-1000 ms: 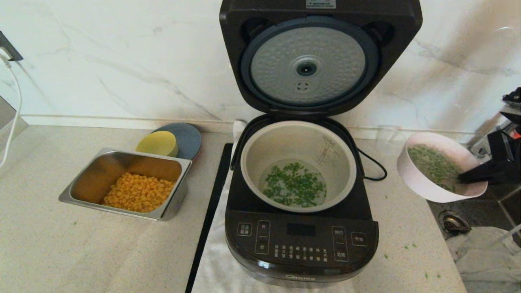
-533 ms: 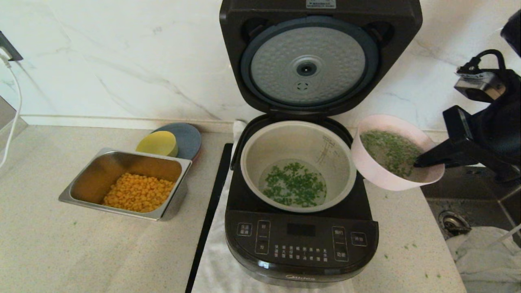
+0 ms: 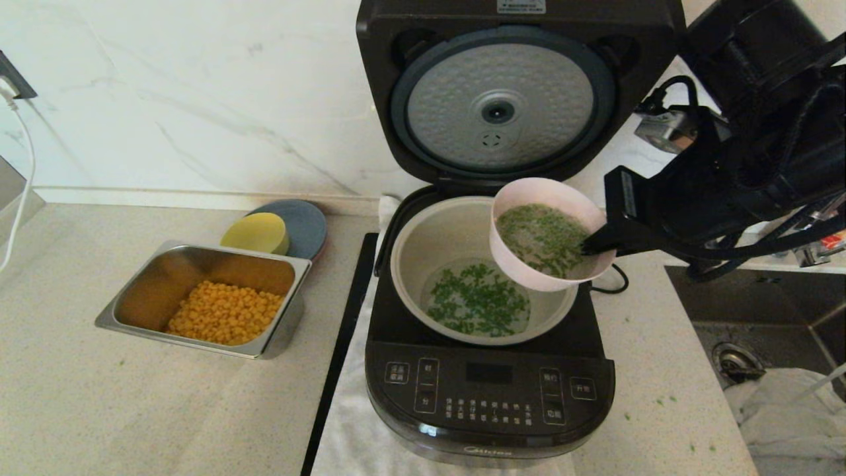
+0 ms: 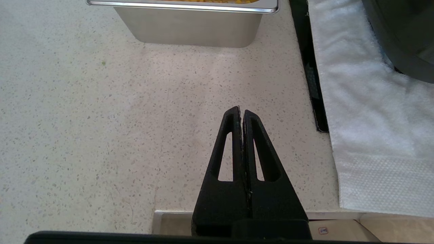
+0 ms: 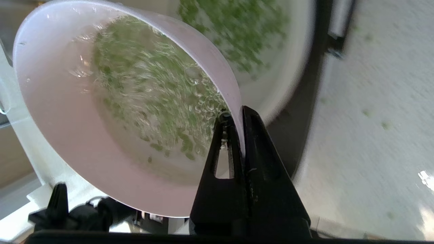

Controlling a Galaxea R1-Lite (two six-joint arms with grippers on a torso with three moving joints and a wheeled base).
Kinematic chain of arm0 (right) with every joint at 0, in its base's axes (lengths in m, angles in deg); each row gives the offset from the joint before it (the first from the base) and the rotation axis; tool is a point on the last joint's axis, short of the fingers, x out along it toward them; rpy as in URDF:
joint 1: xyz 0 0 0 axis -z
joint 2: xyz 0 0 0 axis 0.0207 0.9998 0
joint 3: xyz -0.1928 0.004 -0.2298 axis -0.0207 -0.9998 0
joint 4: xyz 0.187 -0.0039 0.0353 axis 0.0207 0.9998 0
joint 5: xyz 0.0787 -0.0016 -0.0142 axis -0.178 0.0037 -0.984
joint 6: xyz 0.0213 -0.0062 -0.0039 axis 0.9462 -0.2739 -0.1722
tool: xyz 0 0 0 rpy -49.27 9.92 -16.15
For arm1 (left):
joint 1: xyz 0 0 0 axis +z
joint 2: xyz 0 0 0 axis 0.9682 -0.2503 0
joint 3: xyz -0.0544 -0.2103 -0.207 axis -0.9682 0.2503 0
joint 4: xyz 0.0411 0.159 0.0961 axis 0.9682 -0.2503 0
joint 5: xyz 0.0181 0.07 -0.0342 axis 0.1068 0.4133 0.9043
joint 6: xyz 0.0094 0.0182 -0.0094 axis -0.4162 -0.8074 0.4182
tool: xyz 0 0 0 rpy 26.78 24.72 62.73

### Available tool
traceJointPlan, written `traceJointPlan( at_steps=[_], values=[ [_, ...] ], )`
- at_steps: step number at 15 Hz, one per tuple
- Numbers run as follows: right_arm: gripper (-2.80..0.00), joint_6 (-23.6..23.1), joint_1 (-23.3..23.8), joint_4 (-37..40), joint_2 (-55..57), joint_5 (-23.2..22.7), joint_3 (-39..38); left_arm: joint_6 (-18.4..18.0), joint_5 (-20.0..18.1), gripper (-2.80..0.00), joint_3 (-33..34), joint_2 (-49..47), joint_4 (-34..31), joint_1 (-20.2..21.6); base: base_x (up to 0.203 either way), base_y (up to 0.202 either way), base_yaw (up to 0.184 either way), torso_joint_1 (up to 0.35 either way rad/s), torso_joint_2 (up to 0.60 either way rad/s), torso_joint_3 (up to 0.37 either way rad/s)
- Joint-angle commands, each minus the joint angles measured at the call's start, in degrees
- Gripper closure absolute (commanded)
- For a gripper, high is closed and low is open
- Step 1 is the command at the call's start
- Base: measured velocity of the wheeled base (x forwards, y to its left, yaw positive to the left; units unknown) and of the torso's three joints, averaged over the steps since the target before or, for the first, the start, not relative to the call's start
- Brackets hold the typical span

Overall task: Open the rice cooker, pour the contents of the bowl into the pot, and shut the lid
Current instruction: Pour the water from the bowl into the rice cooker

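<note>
The black rice cooker (image 3: pixel 489 390) stands open, its lid (image 3: pixel 502 99) upright with the dimpled silver disc facing me. Green herb bits in liquid lie at the bottom of the grey-beige pot (image 3: pixel 456 231). My right gripper (image 3: pixel 588 246) (image 5: pixel 237 113) is shut on the rim of the small pale pink bowl (image 3: pixel 522 264) (image 5: pixel 67 128), holding it above the pot's right side. The bowl's contents (image 3: pixel 542 238) (image 5: pixel 149 91) are chopped green herbs in clear liquid. One finger is inside the bowl, the other outside. My left gripper (image 4: pixel 241 111) is shut on nothing, low over the counter.
A steel tray (image 3: pixel 132 304) (image 4: pixel 190 30) of yellow corn sits left of the cooker, with a yellow dish (image 3: pixel 256 233) on a grey plate (image 3: pixel 307 221) behind it. A white towel (image 4: pixel 366 118) lies under the cooker. A sink (image 3: pixel 747 311) opens at the right.
My right gripper has carried the bowl leftward and upward, from beside the sink to above the right side of the pot. The left arm has not moved.
</note>
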Motion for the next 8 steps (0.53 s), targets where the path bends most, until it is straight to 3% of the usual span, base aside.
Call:
traceJointPlan(
  at_steps=[1, 4, 8],
  values=[
    [0.00, 0.7, -1.1, -2.2, 3.1, 0.3, 0.1, 0.0, 0.0, 0.00, 0.0, 0.1, -0.1, 0.0, 0.000, 0.000, 0.000, 0.000, 0.00, 0.000],
    [0.00, 2.2, -1.9, -6.4, 5.0, 0.7, 0.1, 0.0, 0.0, 0.00, 0.0, 0.1, 0.0, 0.0, 0.000, 0.000, 0.000, 0.000, 0.00, 0.000],
    [0.00, 2.8, -3.5, -11.2, 8.1, 6.8, 0.1, 0.0, 0.0, 0.00, 0.0, 0.1, 0.0, 0.0, 0.000, 0.000, 0.000, 0.000, 0.00, 0.000]
  ],
)
